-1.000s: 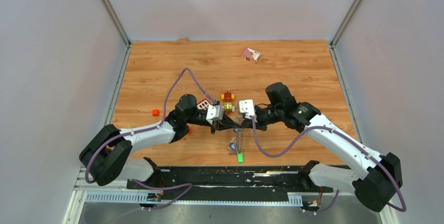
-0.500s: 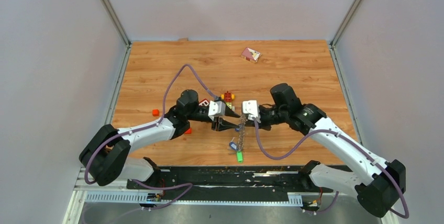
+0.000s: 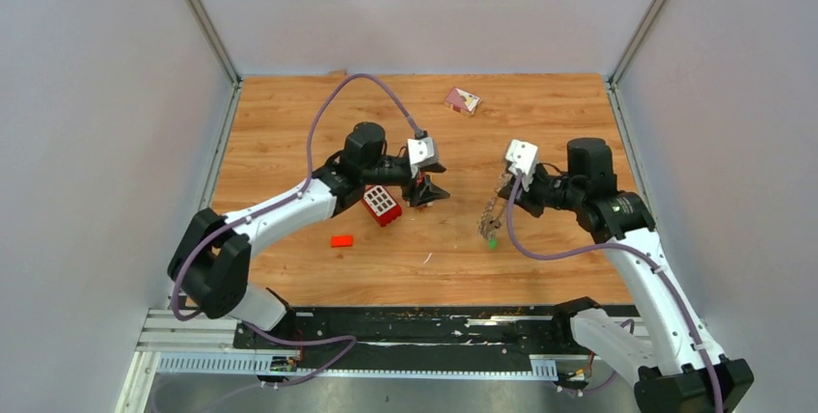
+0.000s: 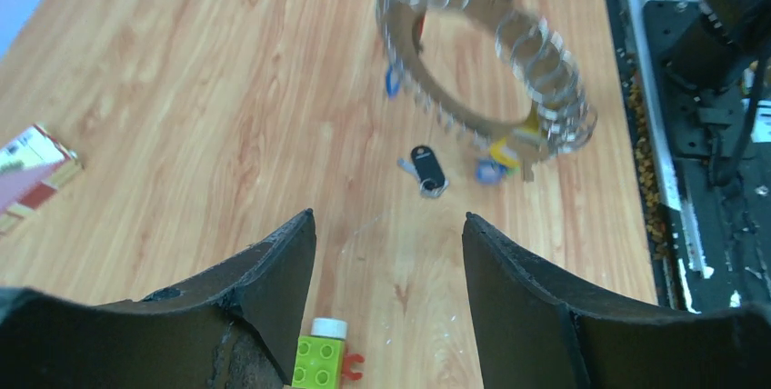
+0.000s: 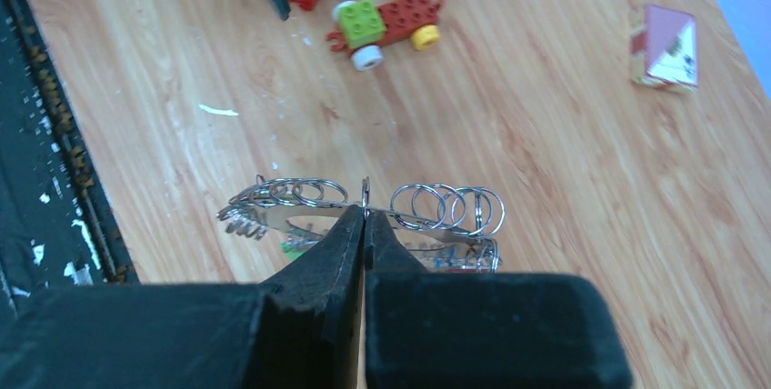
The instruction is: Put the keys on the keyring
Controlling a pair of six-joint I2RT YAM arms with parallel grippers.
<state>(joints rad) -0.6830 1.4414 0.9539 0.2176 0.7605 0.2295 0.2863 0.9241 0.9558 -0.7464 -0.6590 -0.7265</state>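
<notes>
The keyring (image 3: 491, 216) is a large thin metal ring strung with many small silver rings. It hangs off the table from my right gripper (image 3: 504, 191), which is shut on its upper rim (image 5: 364, 210). Green (image 3: 492, 242), blue (image 4: 488, 171) and yellow (image 4: 505, 150) keys dangle from its lower part. In the left wrist view the keyring (image 4: 545, 71) hangs ahead, and a loose black-headed key (image 4: 427, 168) lies flat on the wood below it. My left gripper (image 3: 431, 191) is open and empty (image 4: 389, 221), left of the keyring and apart from it.
A red windowed block (image 3: 382, 204) sits just left of my left gripper. A red-and-yellow toy car (image 5: 382, 21) with a green brick lies under it. A small red brick (image 3: 340, 240) lies nearer the front. A card (image 3: 462, 99) lies at the back.
My left gripper has opened, let go of the keyring and drawn back away from it. My right arm has carried the hanging keyring to the right.
</notes>
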